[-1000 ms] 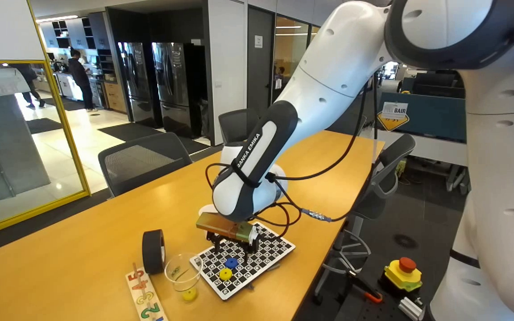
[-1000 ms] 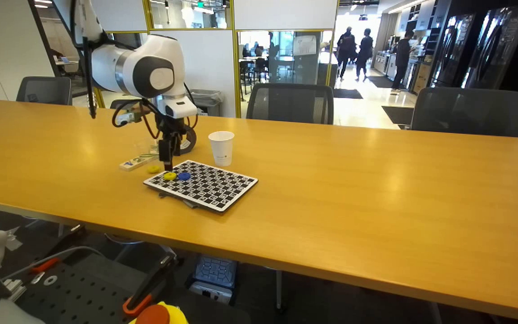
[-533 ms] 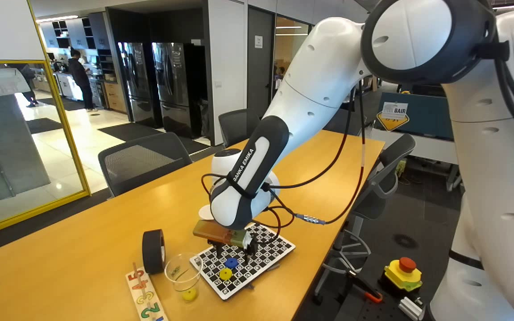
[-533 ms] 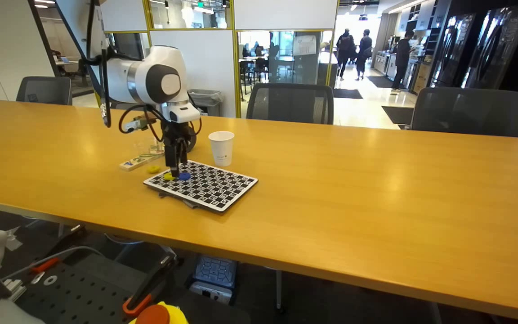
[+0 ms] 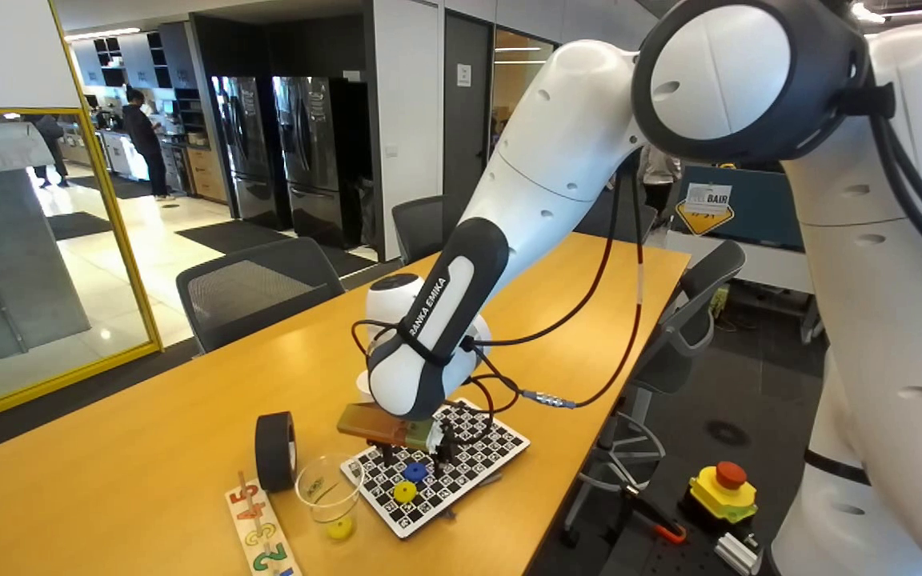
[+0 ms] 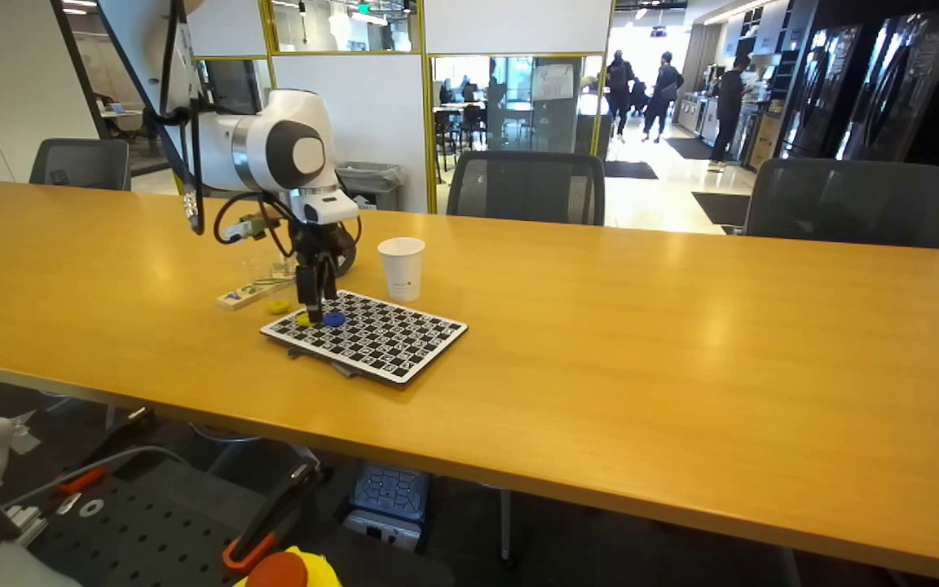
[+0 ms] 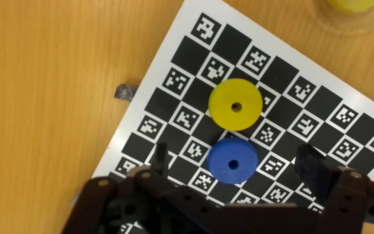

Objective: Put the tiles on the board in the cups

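Note:
My gripper (image 7: 234, 156) is open, its fingers apart on either side of the blue tile (image 7: 233, 161) in the wrist view; I cannot tell how far above the board they are. A yellow tile (image 7: 235, 104) lies close beside the blue one. Both lie on the checkered board (image 5: 477, 448). Another yellow tile (image 5: 339, 528) shows at the bottom of the clear cup (image 5: 329, 490). In the wrist view this tile (image 7: 351, 4) is at the top right corner. The white cup (image 6: 402, 271) stands upright beyond the board and is mostly hidden behind the arm in an exterior view (image 5: 362, 384).
A dark upright roll (image 5: 275, 450) stands near the clear cup. A narrow wooden strip with coloured numbers (image 5: 261, 528) lies beside them. All stand on a long wooden table (image 6: 641, 367). Chairs (image 6: 525, 187) line its far side.
The arm has come down over the board, and the gripper is lower, around the blue tile. The tiles, board and cups have not moved.

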You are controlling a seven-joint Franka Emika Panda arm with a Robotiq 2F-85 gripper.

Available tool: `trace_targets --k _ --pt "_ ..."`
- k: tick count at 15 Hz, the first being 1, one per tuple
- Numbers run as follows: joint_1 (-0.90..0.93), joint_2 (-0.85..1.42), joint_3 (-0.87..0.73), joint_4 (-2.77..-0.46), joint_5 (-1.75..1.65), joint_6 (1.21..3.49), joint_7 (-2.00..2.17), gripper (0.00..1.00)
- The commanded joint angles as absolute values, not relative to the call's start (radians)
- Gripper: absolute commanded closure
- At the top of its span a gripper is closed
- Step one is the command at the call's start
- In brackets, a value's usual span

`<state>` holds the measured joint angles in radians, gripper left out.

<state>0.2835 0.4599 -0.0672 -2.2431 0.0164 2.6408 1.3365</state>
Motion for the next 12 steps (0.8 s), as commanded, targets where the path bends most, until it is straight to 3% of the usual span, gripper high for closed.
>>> trace_targets --k 1,11,12 --pt "0.276 0.483 -0.066 -2.213 0.013 2.633 1.344 0.00" --pt "0.269 0.507 -0.066 -2.200 0.018 2.640 1.340 0.00" --pt "0.280 0.511 -0.077 -2.197 0.005 2.638 1.352 0.25"
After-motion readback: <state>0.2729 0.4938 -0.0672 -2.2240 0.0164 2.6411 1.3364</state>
